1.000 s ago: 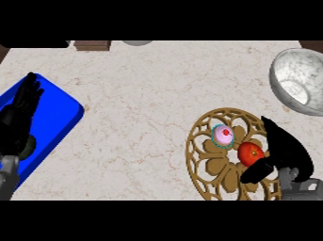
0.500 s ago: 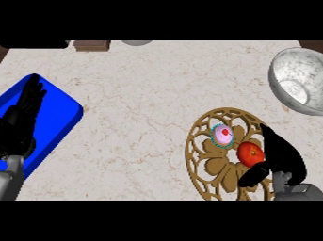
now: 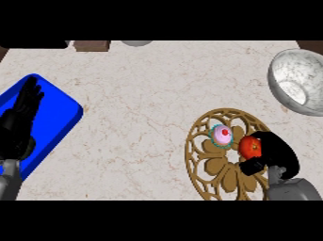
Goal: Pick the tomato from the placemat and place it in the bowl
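Observation:
A red tomato [image 3: 248,146] lies on the round gold openwork placemat [image 3: 219,175] at the lower right. My right hand [image 3: 275,150] curls round the tomato, fingers over its far side and thumb below it. A small pink cupcake [image 3: 222,134] sits on the placemat just left of the tomato. The grey marbled bowl [image 3: 307,81] stands at the upper right, apart from the placemat. My left hand [image 3: 14,127] rests open, fingers up, over the blue board at the left.
A blue rectangular board [image 3: 49,117] lies at the left edge under my left hand. Dark and brown objects [image 3: 91,45] line the counter's far edge. The marble counter [image 3: 143,94] stretches between the board and the placemat.
My right hand has closed further round the tomato, the thumb coming in under it. The left hand has barely shifted.

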Controlling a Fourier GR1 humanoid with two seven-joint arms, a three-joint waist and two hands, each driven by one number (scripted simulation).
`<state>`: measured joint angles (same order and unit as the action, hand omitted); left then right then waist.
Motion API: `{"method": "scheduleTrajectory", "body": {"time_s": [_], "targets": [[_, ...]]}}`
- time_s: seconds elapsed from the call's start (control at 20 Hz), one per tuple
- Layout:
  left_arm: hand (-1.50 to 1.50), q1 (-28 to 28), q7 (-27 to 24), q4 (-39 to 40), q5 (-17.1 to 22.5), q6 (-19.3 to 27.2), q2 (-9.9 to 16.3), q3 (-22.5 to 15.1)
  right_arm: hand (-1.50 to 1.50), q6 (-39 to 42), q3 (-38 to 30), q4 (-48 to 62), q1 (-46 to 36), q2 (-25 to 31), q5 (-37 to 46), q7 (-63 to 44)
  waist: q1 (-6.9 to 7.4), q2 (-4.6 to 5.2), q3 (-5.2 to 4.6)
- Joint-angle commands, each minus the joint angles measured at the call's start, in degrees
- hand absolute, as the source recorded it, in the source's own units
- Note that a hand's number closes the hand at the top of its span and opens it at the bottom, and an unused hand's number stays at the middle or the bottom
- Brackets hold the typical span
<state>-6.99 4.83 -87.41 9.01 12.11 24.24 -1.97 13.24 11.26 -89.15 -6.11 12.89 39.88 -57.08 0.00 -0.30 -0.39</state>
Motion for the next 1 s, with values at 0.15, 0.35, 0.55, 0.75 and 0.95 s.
{"method": "scheduleTrajectory", "body": {"time_s": [0.15, 0.35, 0.55, 0.75, 0.95], "targets": [[0.00, -2.43, 2.15, 0.03, -2.61, -1.12, -0.80, 1.52, 1.50, -1.92, -1.34, 6.42, -1.24, -1.83, 0.70, 6.17, 0.05, 0.31, 0.40], [0.00, -0.45, 1.62, -1.15, -4.30, 0.38, -3.63, -0.26, 1.50, -5.09, -2.36, 10.48, -2.03, -1.54, 2.63, 10.00, 0.12, 0.33, 0.41], [0.00, -2.23, 1.03, 0.75, -1.38, -4.26, -1.25, 3.50, 1.50, -4.12, -1.11, 11.02, -7.04, -1.84, 5.48, 9.23, 0.16, 0.36, 0.39], [0.00, -3.96, 3.42, -0.52, -2.63, -2.79, -2.17, 1.18, 1.50, -0.77, -1.24, 23.81, -23.44, -0.68, 4.94, 17.12, 2.80, 1.18, 0.52], [0.00, -1.51, 1.36, -0.39, -2.44, -3.48, -3.29, 1.31, 1.50, -4.84, -0.45, 33.85, -32.47, -0.80, 9.69, 22.24, 2.17, 0.78, 0.43]]}}
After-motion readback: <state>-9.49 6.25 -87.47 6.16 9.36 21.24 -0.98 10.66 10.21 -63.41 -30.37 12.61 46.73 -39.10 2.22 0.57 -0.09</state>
